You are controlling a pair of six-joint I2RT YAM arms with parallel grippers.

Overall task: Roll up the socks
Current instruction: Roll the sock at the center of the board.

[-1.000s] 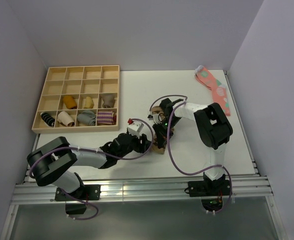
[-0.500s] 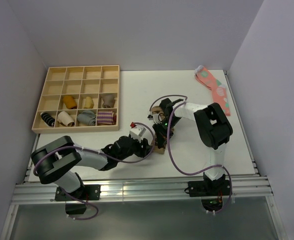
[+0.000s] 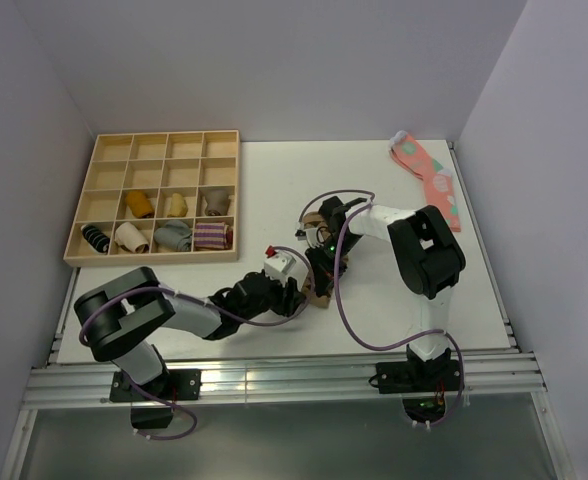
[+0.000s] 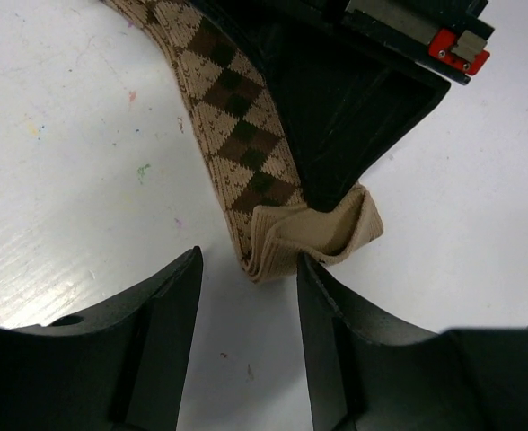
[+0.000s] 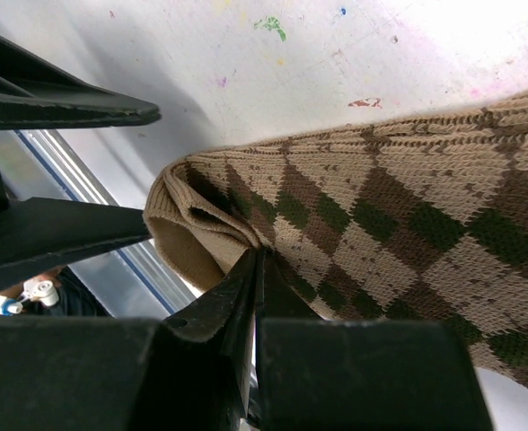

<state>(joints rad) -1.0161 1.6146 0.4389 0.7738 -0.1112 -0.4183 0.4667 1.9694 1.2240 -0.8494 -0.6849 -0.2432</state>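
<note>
- The left wrist view is showing what the top view is hiding: the left gripper (image 4: 248, 269) is holding its jaws open, one finger on each side of the folded end of the socks (image 4: 246, 135), not gripping it.
- The socks are lying flat on the white counter (image 4: 57, 180) near its middle. The tan cuff is doubled over at the end nearest to the left gripper.
- The right wrist view is showing the right gripper (image 5: 255, 269) with its jaws pressed together, pinching the fabric at this fold.
- In the top view, both arms are covering most of the socks.
- Only the top view is showing the wooden tray (image 3: 84, 258) at the far left. Rolled socks are sitting in seven compartments of its two nearer rows, one each.
- Pink socks (image 3: 429, 175) are lying at the far right corner.
</note>
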